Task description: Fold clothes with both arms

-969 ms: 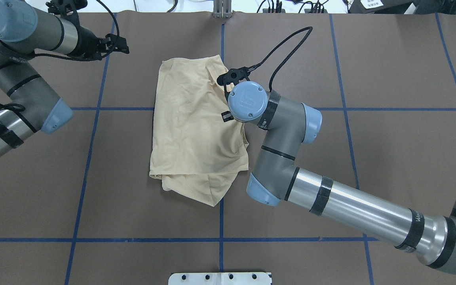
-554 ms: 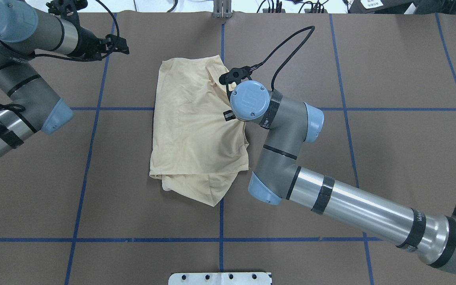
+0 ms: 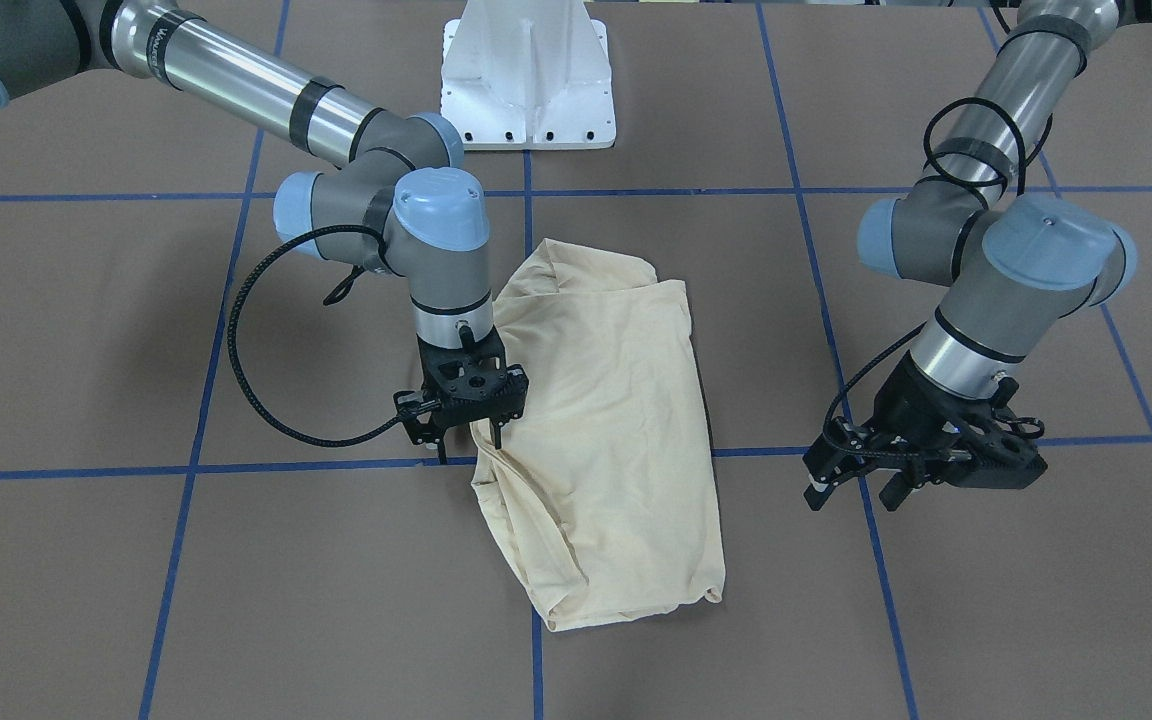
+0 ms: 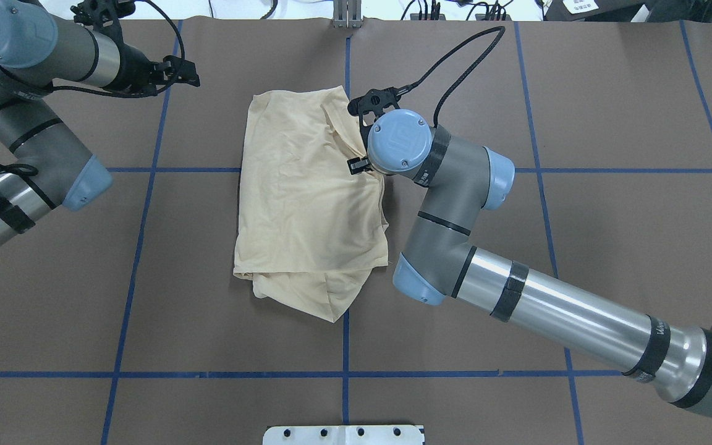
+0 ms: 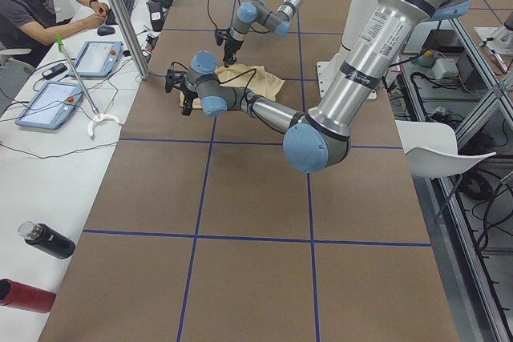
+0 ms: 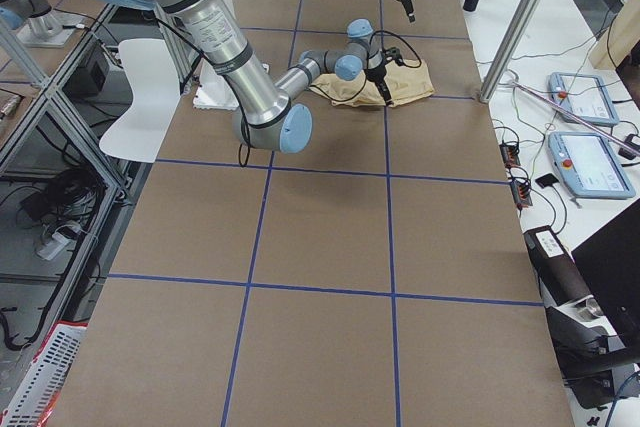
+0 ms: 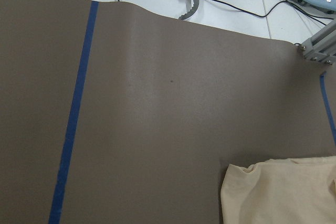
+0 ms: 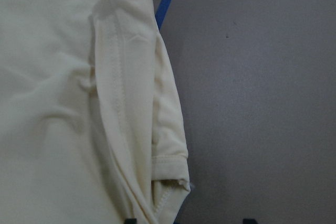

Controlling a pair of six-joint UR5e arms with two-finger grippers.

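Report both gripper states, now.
Left gripper: open, empty, apart from the shirt.
Right gripper: open, at the shirt's edge.

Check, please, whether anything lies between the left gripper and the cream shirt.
Nothing visible does. The left gripper hangs open off to one side of the shirt, and only bare brown table separates them in the front-facing and overhead views.

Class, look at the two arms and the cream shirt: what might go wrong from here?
The right gripper, jaws open, straddles the layered edge of the shirt; closing may catch one layer and undo the fold. The left gripper hangs over bare table, apart from the shirt, so a one-sided lift might bunch it.
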